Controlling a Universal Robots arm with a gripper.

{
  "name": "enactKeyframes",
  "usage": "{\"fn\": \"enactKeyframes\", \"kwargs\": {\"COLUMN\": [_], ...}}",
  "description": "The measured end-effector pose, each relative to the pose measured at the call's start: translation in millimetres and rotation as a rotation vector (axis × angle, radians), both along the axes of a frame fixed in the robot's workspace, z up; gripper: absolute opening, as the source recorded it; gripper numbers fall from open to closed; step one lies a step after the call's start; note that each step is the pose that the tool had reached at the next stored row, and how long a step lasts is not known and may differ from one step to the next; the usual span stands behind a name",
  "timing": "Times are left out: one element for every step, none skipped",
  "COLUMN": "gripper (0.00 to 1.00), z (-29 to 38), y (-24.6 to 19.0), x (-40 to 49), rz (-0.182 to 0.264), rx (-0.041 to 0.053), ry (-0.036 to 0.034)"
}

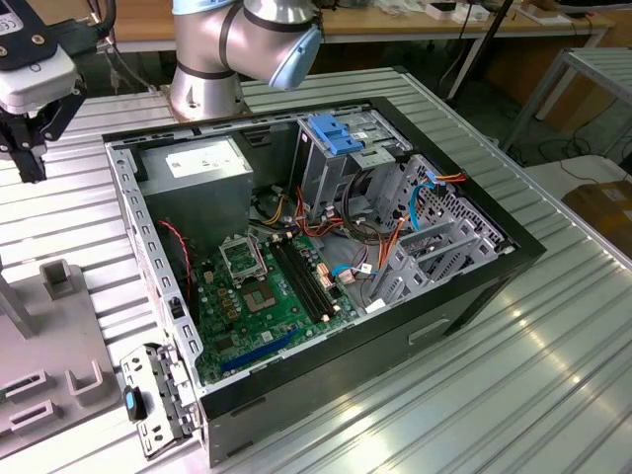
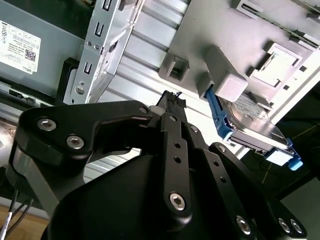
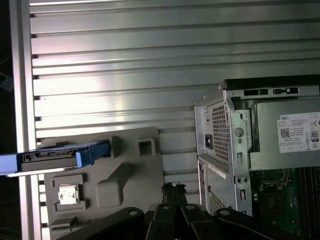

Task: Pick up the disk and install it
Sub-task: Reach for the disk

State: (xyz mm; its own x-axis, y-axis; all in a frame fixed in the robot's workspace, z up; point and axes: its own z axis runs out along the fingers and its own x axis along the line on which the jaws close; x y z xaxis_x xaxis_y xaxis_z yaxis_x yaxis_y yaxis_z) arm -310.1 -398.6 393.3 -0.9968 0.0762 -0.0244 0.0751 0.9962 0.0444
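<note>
The gripper [image 3: 172, 189] has its jaws pressed together with nothing between them, and it hangs above the ribbed aluminium table [image 3: 125, 60], touching nothing. Straight beyond the fingertips [image 2: 172, 98] lies the edge of a grey moulded fixture [image 3: 125, 175]. The disk [image 3: 52, 156] is off to one side of the jaws, well apart from them, on the side away from the open computer case [image 3: 225, 130]. The jaws sit between the two.

The disk stands on a short end in a slot of the fixture, held by a raised grey block [image 2: 227, 82]. Its width runs along the table's grooves, and its far end seems to overhang the table's edge. Its blue rail frame [image 2: 217, 112] faces the gripper in the second wrist view. Judging from this, reaching it calls for a sideways shift across the fixture, not a straight drop.

On the case side, the power supply [image 3: 287, 135] carries a white printed label [image 3: 299, 132] with a square code. The disk's own label cannot be made out.
</note>
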Motion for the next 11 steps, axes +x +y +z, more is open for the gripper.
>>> {"fn": "enactKeyframes", "kwargs": {"gripper": [0.11,0.11,0.11,0.11,0.11,0.11,0.11,0.11,0.11,0.11,0.11], "z": [0.0,0.0,0.0,0.0,0.0,-0.1,0.1,0.0,0.0,0.0,0.0], "y": [0.8,5.9,13.3,22.4,24.5,25.9,26.9,27.1,27.3,27.4,27.6], "x": [-1.5,-4.3,-7.1,-11.2,-14.2,-18.6,-27.5,-35.8,-45.2,-53.2,-62.6], "rz": [0.0,0.0,0.0,0.0,0.0,0.0,0.0,0.0,0.0,0.0,0.0], "rx": [0.0,0.0,0.0,0.0,0.0,0.0,-0.0001,0.0,0.0,0.0,-0.0001], "ry": [-0.0001,0.0,-0.0001,0.0001,-0.0001,-0.0001,0.0001,0.0,0.0,0.0,0.0001]}}
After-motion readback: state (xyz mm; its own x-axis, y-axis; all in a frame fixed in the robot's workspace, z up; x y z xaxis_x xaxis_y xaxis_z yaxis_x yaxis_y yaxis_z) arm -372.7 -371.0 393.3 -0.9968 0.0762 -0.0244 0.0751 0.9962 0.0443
